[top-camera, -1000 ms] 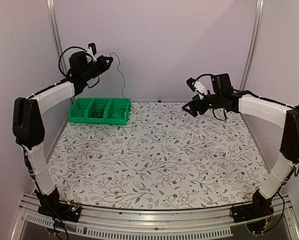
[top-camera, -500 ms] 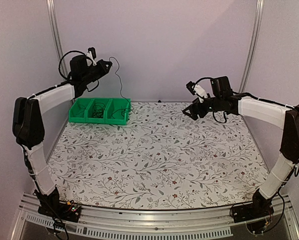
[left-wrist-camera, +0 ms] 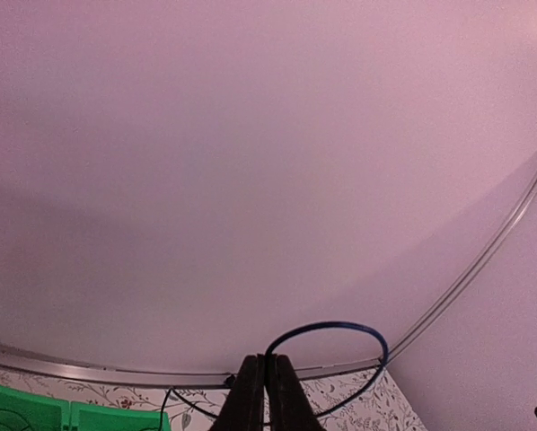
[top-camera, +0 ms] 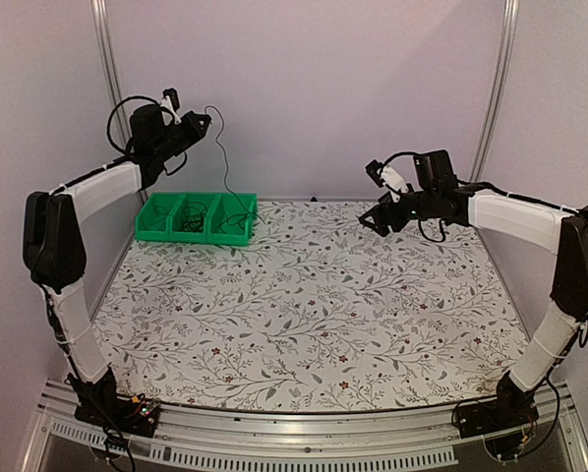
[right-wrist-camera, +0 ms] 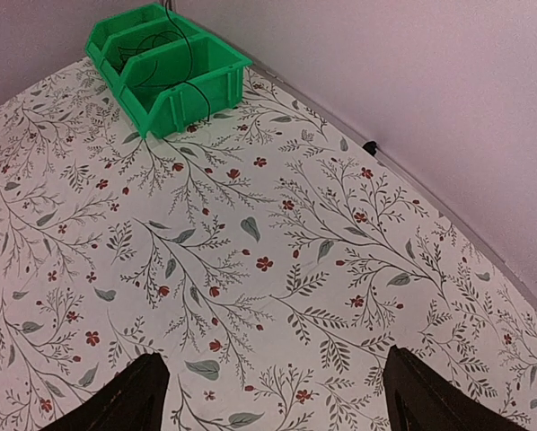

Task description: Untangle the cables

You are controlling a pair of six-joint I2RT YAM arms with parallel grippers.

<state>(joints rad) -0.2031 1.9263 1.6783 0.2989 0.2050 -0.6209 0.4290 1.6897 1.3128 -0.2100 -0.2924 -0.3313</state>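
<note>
High at the back left, my left gripper [top-camera: 201,120] is shut on one thin black cable [top-camera: 223,157]. That cable hangs from the gripper down into the green bin [top-camera: 196,218]. In the left wrist view the closed fingers [left-wrist-camera: 250,400] pinch the cable, which loops out above them [left-wrist-camera: 327,327]. More thin cables [right-wrist-camera: 161,49] lie coiled in the bin's compartments [right-wrist-camera: 174,99]. My right gripper [top-camera: 373,218] hovers over the back right of the table, open, with only the flowered cloth between its fingers [right-wrist-camera: 138,395].
The green bin has three compartments and stands at the back left on the flowered cloth [top-camera: 314,315]. A small black object [right-wrist-camera: 369,145] lies at the table's back edge by the wall. Metal frame posts [top-camera: 496,88] stand at the back corners.
My left gripper has shifted slightly left, drawing the cable along with it. The right gripper dipped a little lower, then held still.
</note>
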